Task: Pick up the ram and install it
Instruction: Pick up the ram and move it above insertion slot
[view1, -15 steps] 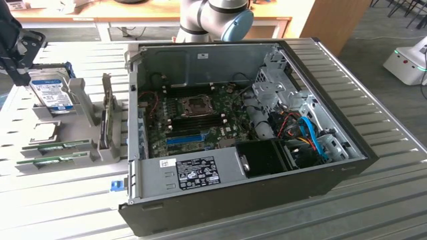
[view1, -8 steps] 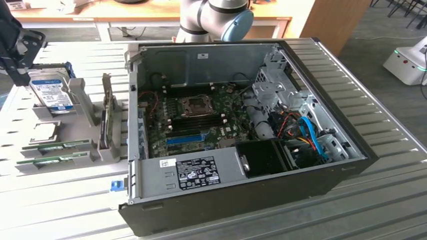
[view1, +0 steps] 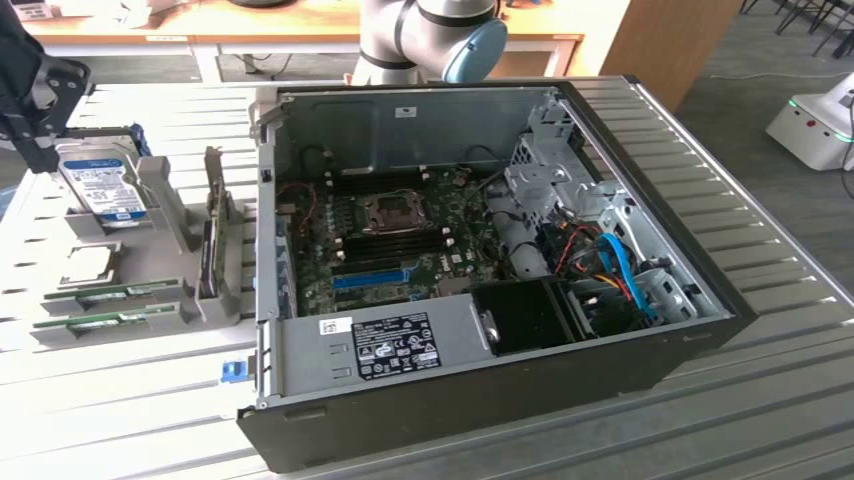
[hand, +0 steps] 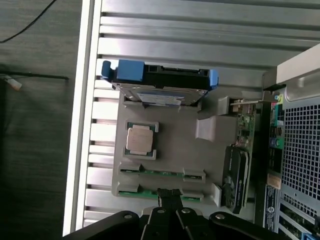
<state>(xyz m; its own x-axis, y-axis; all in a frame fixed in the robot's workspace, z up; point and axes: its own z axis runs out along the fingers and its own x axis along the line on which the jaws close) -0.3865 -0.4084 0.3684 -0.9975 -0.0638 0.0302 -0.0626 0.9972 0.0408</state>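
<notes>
Two ram sticks, thin green boards, lie flat in slots of a grey holder at the exterior view's left: one ram and a second ram beside it. In the wrist view they are the ram and the other ram. My gripper hangs high above the holder's far end, near the hard drive. In the wrist view my gripper has its black fingertips pressed together, shut on nothing, and lines up over the nearer stick. The open computer case shows its motherboard with dark memory slots.
On the holder also sit a hard drive with blue-white label, a CPU chip and an upright expansion card. The slatted metal table ends close to the holder; beyond its edge is dark floor.
</notes>
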